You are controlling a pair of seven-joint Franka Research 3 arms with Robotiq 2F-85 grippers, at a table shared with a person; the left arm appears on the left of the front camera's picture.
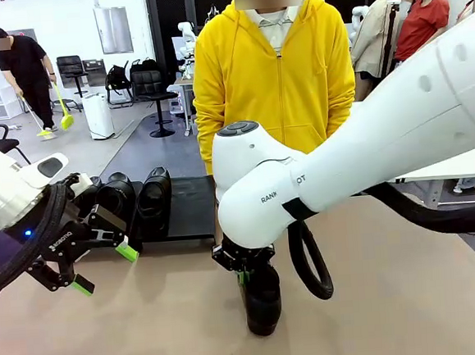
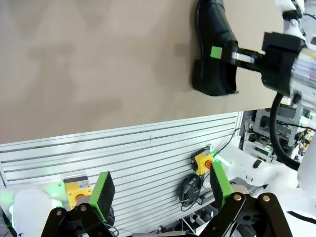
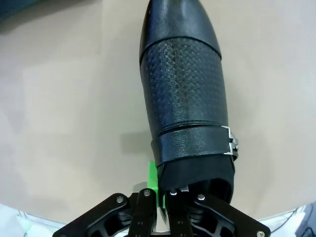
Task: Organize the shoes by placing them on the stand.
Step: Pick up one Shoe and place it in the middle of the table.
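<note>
Front view gives you the tan table (image 1: 395,297) running across to a person in a yellow hoodie (image 1: 274,68) standing at the far side, with the right arm (image 1: 359,155) sweeping in from the right and bending down over the middle. You can see the stand (image 1: 192,206), a low black rack, lying at the far edge left of centre; three shoes (image 1: 136,198) sit on its left part, toes away from you, partly hidden behind the left gripper (image 1: 105,268), whose jaws are spread wide with nothing between them, hovering just in front of the rack. Nearer you, a fourth shoe (image 1: 261,295) is on the tabletop, well apart from the stand. You see the right gripper (image 1: 245,267) pinching that shoe's rear collar, one green pad (image 3: 152,180) pressed against the outside of the leather across from a small silver buckle (image 3: 231,143)
</note>
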